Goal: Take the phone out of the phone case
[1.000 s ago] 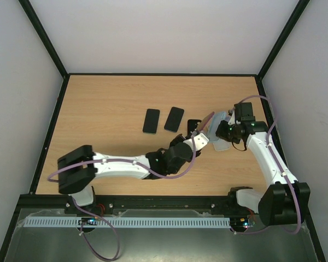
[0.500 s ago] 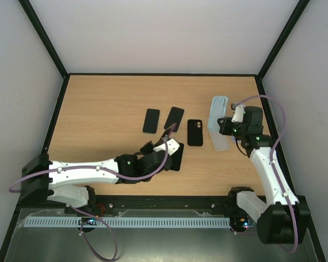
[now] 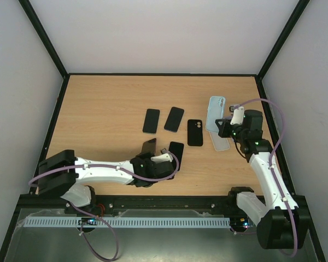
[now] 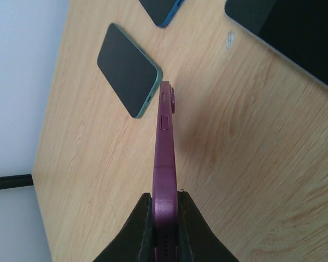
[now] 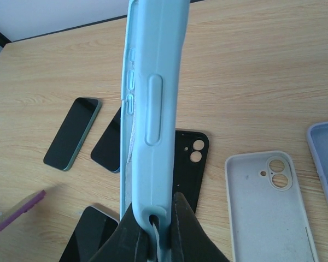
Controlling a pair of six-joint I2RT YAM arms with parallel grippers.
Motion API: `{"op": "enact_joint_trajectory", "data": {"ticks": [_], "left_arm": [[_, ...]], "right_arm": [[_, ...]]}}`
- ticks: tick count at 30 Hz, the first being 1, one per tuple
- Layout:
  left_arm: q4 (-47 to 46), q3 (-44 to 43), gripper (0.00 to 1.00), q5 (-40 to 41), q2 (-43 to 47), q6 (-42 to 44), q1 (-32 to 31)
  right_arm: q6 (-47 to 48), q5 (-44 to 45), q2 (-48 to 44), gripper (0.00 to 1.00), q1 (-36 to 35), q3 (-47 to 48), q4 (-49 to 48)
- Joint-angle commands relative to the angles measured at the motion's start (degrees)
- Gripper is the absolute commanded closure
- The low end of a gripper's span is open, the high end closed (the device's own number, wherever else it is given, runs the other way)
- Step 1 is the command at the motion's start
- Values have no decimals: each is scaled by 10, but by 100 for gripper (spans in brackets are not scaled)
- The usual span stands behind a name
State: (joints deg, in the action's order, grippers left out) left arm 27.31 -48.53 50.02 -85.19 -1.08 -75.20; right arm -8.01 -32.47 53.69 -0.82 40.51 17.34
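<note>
My right gripper (image 3: 228, 126) is shut on the lower end of a light blue phone case (image 3: 216, 113) and holds it upright above the table. In the right wrist view the case (image 5: 153, 93) is edge-on between the fingers (image 5: 183, 229), with pale lining showing inside. My left gripper (image 3: 153, 158) is shut on a purple phone-shaped item (image 3: 148, 146). It stands edge-on in the left wrist view (image 4: 165, 164), with side buttons and a camera bump showing. I cannot tell whether it is a bare phone or a cased one. A black phone (image 3: 176, 148) lies flat beside the left gripper.
Two dark phones (image 3: 151, 120) (image 3: 174, 119) lie face up mid-table, and an empty black phone (image 3: 194, 132) case lies back up. An empty pale case (image 3: 221, 142) lies under the right gripper. A lavender case edge (image 5: 325, 164) shows at the right. Black frame rails edge the table.
My left arm has drawn back to the left and near side and now holds the purple item upright. A black phone now lies on the table. The right gripper has lowered slightly with the blue case.
</note>
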Motion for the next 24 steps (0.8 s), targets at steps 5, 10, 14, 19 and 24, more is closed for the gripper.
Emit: {"op": "enact_joint_trajectory", "data": {"ticks": [5, 10, 14, 19, 24], "left_arm": [[-26, 8, 92, -6, -49, 53, 29], [-38, 5, 90, -31, -88, 68, 51], [-50, 5, 87, -51, -106, 80, 64], [-63, -1, 86, -82, -117, 90, 81], [-66, -1, 81, -117, -125, 91, 101]], "right_arm": [[7, -3, -5, 98, 1, -8, -28], [5, -5, 2, 98, 1, -7, -28], [5, -7, 6, 98, 1, -4, -24], [4, -12, 2, 98, 1, -3, -23], [5, -11, -1, 98, 1, -3, -21]]}}
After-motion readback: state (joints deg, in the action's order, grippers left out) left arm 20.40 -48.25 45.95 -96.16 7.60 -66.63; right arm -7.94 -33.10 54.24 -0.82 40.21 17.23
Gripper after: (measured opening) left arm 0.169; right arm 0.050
